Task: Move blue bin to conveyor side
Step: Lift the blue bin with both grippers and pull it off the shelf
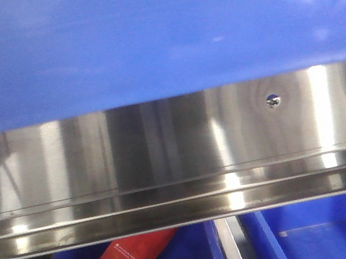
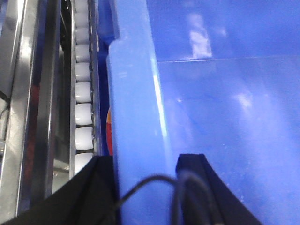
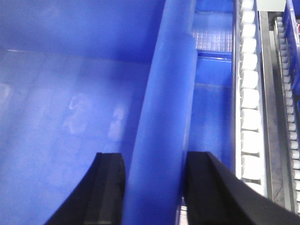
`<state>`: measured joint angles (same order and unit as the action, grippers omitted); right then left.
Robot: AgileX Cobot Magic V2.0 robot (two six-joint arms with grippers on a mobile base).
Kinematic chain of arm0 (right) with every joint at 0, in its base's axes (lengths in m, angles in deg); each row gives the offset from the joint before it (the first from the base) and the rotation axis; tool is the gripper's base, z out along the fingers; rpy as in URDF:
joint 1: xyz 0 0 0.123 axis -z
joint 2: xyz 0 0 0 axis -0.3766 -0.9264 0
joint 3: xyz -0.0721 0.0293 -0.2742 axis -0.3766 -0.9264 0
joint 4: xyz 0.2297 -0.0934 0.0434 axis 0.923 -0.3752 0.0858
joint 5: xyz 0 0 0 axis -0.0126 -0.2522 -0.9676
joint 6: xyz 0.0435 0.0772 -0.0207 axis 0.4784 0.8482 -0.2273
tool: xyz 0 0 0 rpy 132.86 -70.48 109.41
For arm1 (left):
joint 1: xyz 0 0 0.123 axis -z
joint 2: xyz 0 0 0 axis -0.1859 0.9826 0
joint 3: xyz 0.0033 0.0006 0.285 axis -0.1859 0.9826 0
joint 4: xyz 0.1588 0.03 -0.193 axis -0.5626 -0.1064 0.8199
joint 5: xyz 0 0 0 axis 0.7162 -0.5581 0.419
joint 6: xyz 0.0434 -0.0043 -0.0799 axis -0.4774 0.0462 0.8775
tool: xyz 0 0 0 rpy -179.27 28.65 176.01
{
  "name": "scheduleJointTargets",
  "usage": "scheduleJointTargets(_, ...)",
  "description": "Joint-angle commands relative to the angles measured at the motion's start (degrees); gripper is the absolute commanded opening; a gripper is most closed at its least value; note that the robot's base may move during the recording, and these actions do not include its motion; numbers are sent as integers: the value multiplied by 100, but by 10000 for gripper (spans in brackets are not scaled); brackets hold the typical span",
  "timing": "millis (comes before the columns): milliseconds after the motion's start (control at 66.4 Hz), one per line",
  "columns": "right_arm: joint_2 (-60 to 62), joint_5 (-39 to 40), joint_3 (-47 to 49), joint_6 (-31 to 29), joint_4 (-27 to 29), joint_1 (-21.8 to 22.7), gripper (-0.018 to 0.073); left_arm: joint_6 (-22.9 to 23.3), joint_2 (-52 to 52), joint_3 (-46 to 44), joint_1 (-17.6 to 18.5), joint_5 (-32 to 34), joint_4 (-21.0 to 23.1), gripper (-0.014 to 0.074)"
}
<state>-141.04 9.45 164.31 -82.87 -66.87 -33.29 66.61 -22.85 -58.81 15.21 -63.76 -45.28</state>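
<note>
Status: blue bin (image 1: 143,34) held by its rim, filling top of front view above steel rail (image 1: 163,151); left gripper (image 2: 146,158) clamped across rim, right gripper (image 3: 154,157) likewise, rim betw. fingers each side; white rollers (image 2: 83,93) ran just beside bin wall; conveyor in view, but placement unconfirmed; est. mid-transfer, w/ set-down at conveyor side and release yet to do.

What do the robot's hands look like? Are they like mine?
Not like yours. The left gripper has two smooth black fingers that widen toward the base, with a thin dark cable looping across them. The right gripper has the same black, curved fingers, no cable showing.
</note>
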Motion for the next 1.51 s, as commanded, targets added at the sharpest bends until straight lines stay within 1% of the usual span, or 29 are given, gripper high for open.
scheduleJointTargets(0,138,463,74,-155,-327,9,-77,-42,-208,-54,-12,436,-176,-18)
scheduleJointTargets(286,213,463,31,-155,-359,9,-77,-42,-502,40,-12,436,-211,-18)
scheduleJointTargets(1491,215,463,31,-155,-359,9,-77,-42,-484,40,-12,436,-221,-18)
